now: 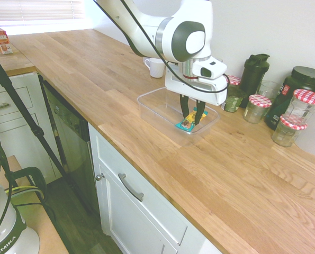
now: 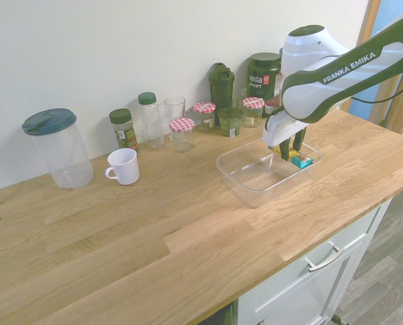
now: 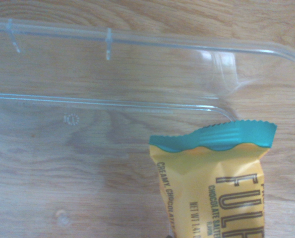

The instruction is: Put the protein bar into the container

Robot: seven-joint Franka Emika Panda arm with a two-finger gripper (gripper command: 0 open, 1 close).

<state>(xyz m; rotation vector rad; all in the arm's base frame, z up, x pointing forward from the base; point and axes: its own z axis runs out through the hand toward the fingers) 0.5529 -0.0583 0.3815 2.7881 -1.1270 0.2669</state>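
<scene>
one wooden counter (image 1: 199, 185) spans frame; blinds (image 1: 35, 9) upper left, white mug (image 1: 155, 67) upper centre, checked-lid jars (image 1: 257, 109) at right; gripper (image 1: 192, 124) closed on protein bar (image 1: 187, 124), over container (image 1: 157, 114).

We see a bright scene in both exterior views, with pale daylight glowing through the white slatted window blind (image 1: 35, 9). The smooth white wall (image 2: 154, 40) looks washed out in places, and soft shadows lie on the light-brown wooden worktop (image 2: 140, 230). Small glints catch the clear rectangular plastic container (image 3: 137, 44). Our wrist view is dimmer and softly blurred, its wood grain hazy, though we can read large print on the yellow-and-teal wrapped protein bar (image 3: 211, 183).
</scene>
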